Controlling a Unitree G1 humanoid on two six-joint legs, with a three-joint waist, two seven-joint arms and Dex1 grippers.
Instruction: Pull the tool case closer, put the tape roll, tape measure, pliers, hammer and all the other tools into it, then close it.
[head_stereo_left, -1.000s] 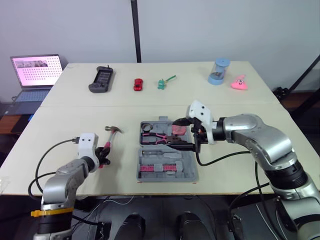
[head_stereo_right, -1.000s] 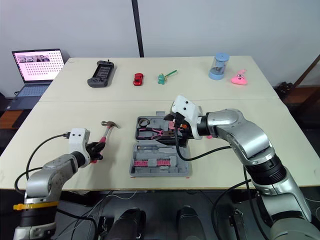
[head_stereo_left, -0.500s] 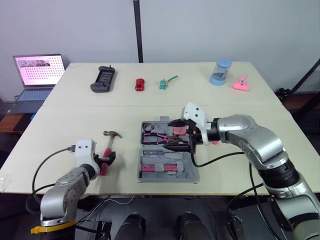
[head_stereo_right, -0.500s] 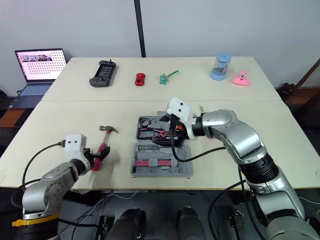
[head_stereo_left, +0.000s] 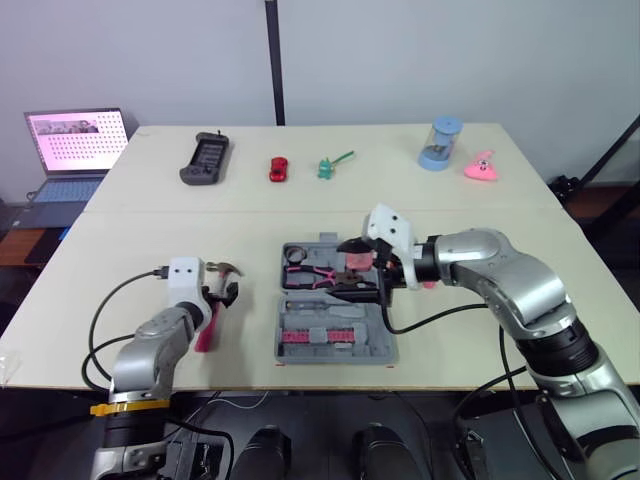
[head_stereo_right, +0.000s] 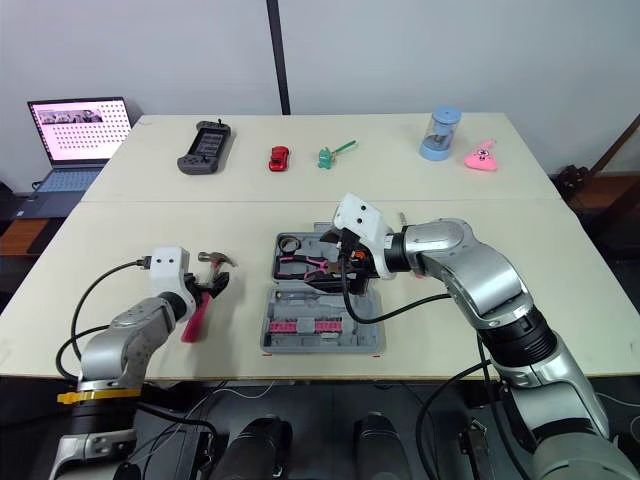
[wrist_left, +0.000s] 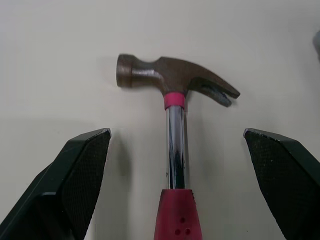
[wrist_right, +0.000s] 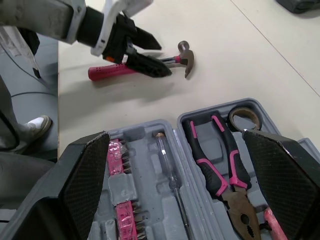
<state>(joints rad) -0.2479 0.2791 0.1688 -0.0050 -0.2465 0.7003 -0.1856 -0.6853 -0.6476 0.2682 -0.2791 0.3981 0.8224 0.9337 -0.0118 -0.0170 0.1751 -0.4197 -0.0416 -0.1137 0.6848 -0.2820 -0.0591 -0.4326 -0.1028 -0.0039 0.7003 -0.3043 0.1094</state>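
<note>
Left end effector (wrist_left: 176, 134) is released, its fingers (wrist_left: 85, 165) spread on both sides of the hammer (wrist_left: 172, 80), which lies flat on the surface (head_stereo_left: 120, 250) left of the tool case (head_stereo_left: 335, 348). Right end effector (wrist_right: 176, 135) is released too, above the tool case, where pliers (wrist_right: 232, 197) and tape roll (wrist_right: 233, 116) lie.

Far back: laptop (head_stereo_left: 75, 145), black handheld console (head_stereo_left: 204, 158), red toy car (head_stereo_left: 277, 169), green toy (head_stereo_left: 330, 164), blue jar (head_stereo_left: 439, 144), pink toy (head_stereo_left: 481, 166).

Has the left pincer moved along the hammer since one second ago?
Yes. The left pincer has moved forward along the hammer, from its pink handle end toward its head, and is now open on either side of the metal shaft.
</note>
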